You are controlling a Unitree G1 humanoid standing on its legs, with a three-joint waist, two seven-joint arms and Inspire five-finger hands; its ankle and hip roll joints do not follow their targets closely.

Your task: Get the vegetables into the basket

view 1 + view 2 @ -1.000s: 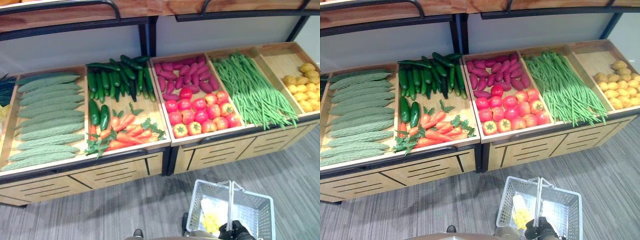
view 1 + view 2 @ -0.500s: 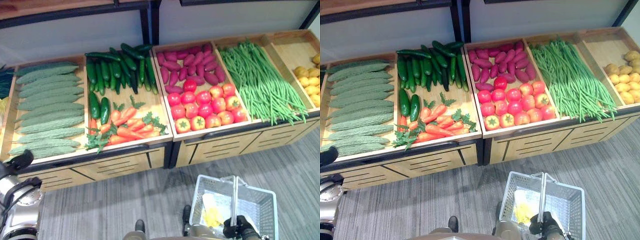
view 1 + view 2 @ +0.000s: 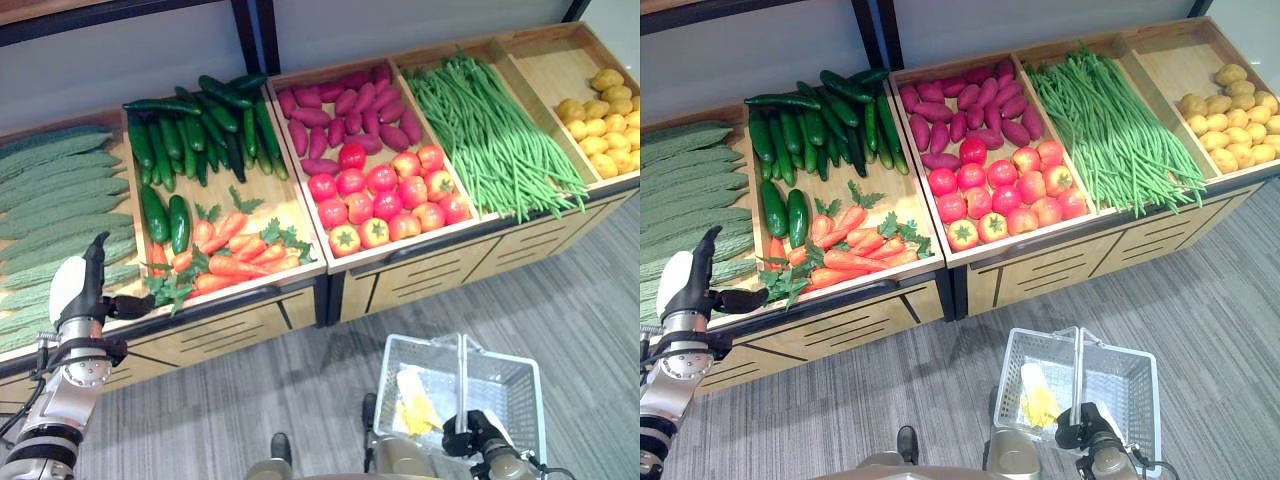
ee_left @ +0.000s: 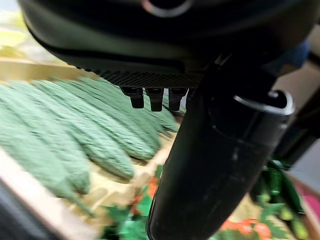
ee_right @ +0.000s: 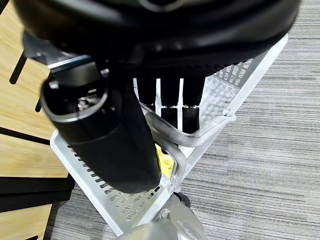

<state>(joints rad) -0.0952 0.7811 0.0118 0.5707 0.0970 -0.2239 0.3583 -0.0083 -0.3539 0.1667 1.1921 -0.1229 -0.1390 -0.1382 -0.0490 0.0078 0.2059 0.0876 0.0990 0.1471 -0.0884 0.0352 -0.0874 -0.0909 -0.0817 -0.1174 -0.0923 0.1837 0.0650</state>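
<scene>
My left hand (image 3: 84, 292) is raised at the front edge of the display, between the bitter gourds (image 3: 60, 200) and the carrots (image 3: 235, 255). Its fingers are straight and hold nothing; in the left wrist view the bitter gourds (image 4: 75, 125) lie just past them. My right hand (image 3: 474, 436) is shut on the handle (image 5: 200, 135) of a white mesh basket (image 3: 420, 341) low over the floor. A yellow vegetable (image 3: 415, 405) lies in the basket.
Wooden crates run along the display: cucumbers (image 3: 190, 130), purple sweet potatoes (image 3: 340, 110), tomatoes (image 3: 390, 200), green beans (image 3: 490, 140), potatoes (image 3: 600, 120). A dark rail (image 3: 230, 305) lines the front edge. Grey carpet (image 3: 300, 400) lies between display and basket.
The camera has shifted. My left arm has risen into view at the lower left, up to the display's front edge. My right hand still holds the basket.
</scene>
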